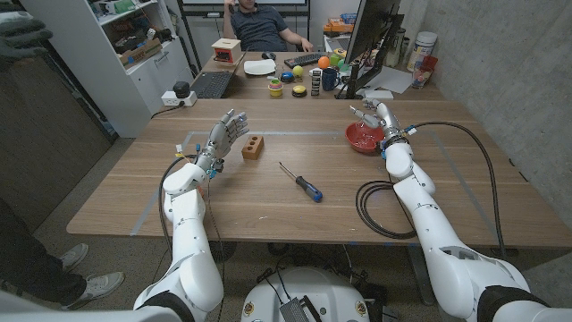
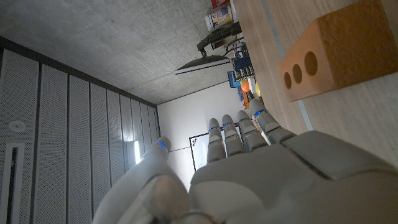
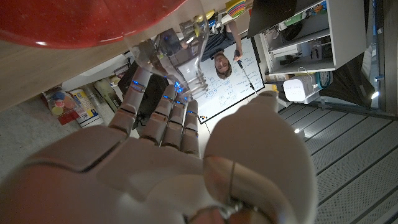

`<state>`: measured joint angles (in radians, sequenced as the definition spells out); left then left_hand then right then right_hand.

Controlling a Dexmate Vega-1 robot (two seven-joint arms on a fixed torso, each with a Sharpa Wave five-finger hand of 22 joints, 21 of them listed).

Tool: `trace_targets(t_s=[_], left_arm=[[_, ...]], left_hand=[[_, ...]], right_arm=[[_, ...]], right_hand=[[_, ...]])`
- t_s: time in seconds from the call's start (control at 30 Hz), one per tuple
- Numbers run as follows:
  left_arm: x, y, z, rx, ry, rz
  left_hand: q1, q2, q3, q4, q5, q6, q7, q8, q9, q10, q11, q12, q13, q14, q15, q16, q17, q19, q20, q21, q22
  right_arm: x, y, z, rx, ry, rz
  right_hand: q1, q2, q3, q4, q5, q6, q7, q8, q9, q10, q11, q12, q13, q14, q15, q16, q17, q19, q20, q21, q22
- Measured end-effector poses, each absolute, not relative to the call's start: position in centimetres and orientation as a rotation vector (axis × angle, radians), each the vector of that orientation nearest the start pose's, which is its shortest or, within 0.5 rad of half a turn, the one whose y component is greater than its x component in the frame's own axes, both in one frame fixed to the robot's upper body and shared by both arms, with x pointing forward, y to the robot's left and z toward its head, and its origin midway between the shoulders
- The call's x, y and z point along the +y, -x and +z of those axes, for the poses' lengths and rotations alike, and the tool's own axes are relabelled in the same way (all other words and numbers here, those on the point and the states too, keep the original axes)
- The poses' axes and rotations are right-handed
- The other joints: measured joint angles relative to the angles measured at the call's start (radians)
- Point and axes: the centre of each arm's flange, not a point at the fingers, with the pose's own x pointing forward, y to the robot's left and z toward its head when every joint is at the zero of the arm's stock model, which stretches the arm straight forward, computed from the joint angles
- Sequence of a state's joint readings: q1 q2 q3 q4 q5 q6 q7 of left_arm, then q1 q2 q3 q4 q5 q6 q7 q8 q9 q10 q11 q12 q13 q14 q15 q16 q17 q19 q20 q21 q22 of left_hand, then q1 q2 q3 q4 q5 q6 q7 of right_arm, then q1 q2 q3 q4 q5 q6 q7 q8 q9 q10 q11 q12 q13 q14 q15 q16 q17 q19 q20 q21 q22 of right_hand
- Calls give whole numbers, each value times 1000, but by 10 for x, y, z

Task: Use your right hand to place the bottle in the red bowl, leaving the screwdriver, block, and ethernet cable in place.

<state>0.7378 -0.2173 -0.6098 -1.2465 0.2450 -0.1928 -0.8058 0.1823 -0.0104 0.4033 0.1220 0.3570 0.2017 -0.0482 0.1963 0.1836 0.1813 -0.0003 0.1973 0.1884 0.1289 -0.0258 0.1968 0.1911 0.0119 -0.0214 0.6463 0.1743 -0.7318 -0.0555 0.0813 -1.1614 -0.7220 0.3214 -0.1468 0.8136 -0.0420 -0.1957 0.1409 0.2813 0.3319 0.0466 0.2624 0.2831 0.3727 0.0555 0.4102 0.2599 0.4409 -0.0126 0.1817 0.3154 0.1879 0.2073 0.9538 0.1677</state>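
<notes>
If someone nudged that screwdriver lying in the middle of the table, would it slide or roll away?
Probably roll a little. The screwdriver has a rounded blue and black handle and a thin metal shaft, and it lies flat on bare wood with nothing beside it to stop it. It looks rigid, so it should move as one piece, likely swinging in an arc since the handle end seems heavier.
</notes>
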Motion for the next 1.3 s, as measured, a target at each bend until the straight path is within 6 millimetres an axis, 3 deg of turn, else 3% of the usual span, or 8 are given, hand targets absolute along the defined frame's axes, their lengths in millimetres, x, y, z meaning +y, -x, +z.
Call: trace_targets(t_s=[0.4,1.3], left_arm=[[311,-650,-39,-606,-4,-308],[311,-644,-38,-618,-1,-309]], left_hand=[[4,-4,-1,1,0,0,0,0,0,0,0,0,0,0,0,0,0,0,0,-7,0],[4,-4,-12,-2,0,0,0,0,0,0,0,0,0,0,0,0,0,4,-4,-14,0]], right_arm=[[-263,-662,45,-786,714,-268],[-260,-643,77,-864,737,-273]], right_hand=[[-7,7,-8,0,4,0,0,0,0,0,0,0,0,-9,-2,7,-9,-14,4,-19,0],[-61,-25,-50,8,15,0,0,1,0,-4,4,-4,0,-15,4,12,-28,-14,4,-56,0]])
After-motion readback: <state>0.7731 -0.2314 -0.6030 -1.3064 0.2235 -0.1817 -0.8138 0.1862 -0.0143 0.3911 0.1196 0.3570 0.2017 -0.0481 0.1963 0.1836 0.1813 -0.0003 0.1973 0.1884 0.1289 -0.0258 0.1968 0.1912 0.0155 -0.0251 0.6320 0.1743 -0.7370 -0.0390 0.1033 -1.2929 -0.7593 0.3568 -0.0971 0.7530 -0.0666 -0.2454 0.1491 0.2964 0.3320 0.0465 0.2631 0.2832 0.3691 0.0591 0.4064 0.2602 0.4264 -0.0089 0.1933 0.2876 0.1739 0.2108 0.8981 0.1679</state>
